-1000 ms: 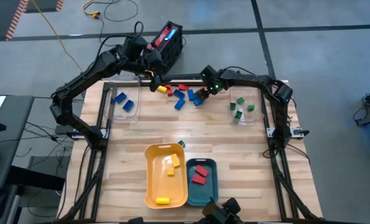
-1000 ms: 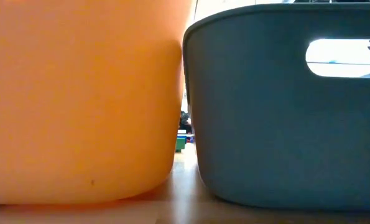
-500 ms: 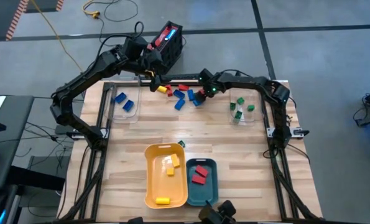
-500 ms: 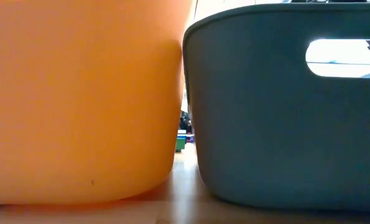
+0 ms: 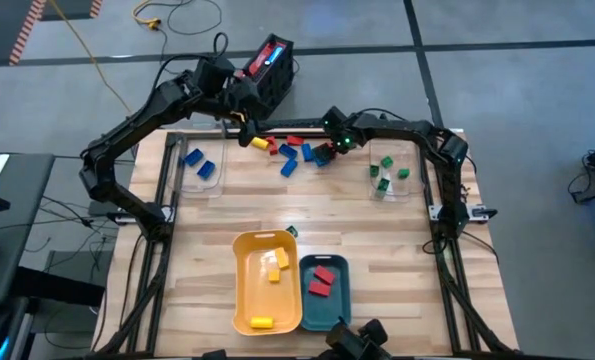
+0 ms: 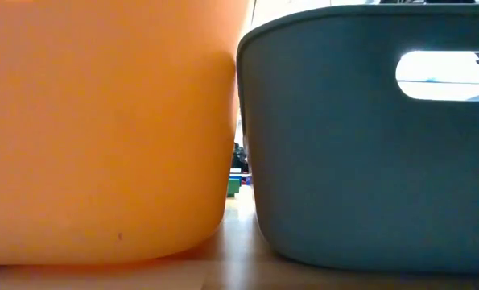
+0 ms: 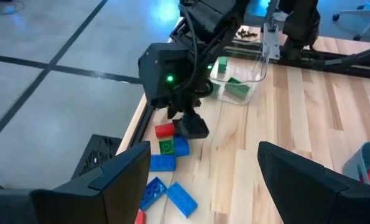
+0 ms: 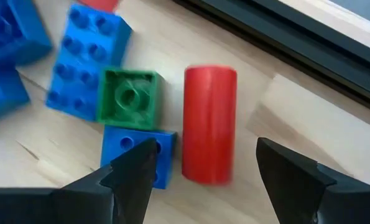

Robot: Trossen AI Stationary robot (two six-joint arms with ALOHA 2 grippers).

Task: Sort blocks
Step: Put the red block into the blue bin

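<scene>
The right gripper (image 5: 324,152) is hanging open over the loose blocks (image 5: 289,152) at the worktop's far edge, its fingers straddling a red block (image 8: 209,124) beside a small green block (image 8: 129,98), probably lining up a pick. The left gripper (image 5: 245,135) is waiting open high above the worktop. Sorted blocks are already lying in the yellow tray (image 5: 245,300) and teal tray (image 5: 341,303) at the near edge. In the low view, both trays are hiding almost everything behind them.
</scene>
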